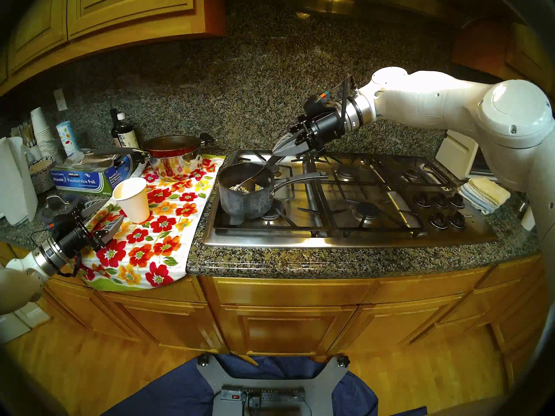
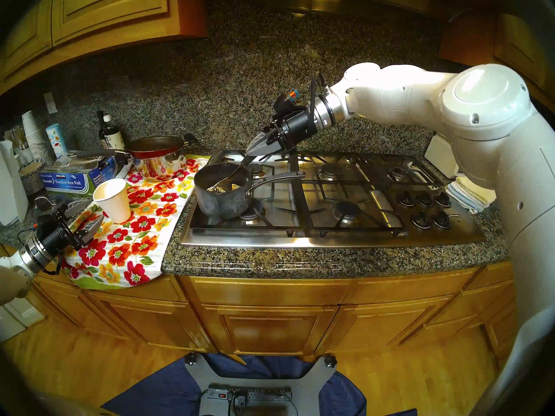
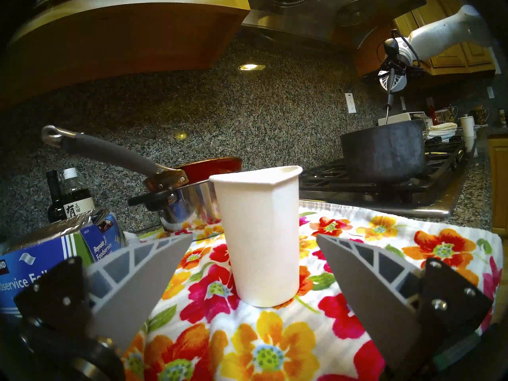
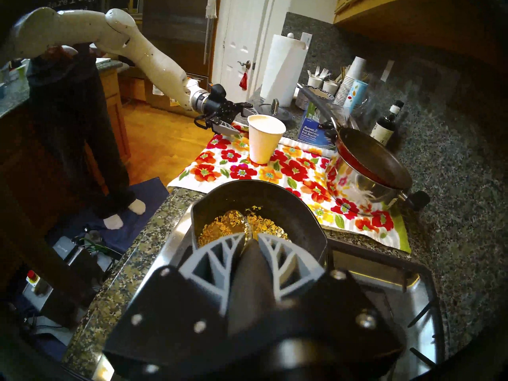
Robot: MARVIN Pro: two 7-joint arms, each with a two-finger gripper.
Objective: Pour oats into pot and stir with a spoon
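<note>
My left pincer (image 1: pixel 102 215) is hanging released just short of the cup (image 1: pixel 132 200), touching nothing; a careless nudge could be tipping it onto the cloth (image 1: pixel 156 235). Further right, the pot (image 1: pixel 244 193) is sitting on the stove (image 1: pixel 345 214) with the oats (image 4: pixel 242 228) lying on its bottom. My right pincer (image 1: pixel 277 149) is gripping the spoon (image 1: pixel 255 175) high on its handle, bowl down in the oats. Stirring wide could be flicking flakes out or dragging the pot sideways.

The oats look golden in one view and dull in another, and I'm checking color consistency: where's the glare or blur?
Right wrist view: oats glow saturated yellow, and the right hand up close is soft. Head views: oats look dull grey-beige; glare whitens the cooktop behind the pot.
</note>
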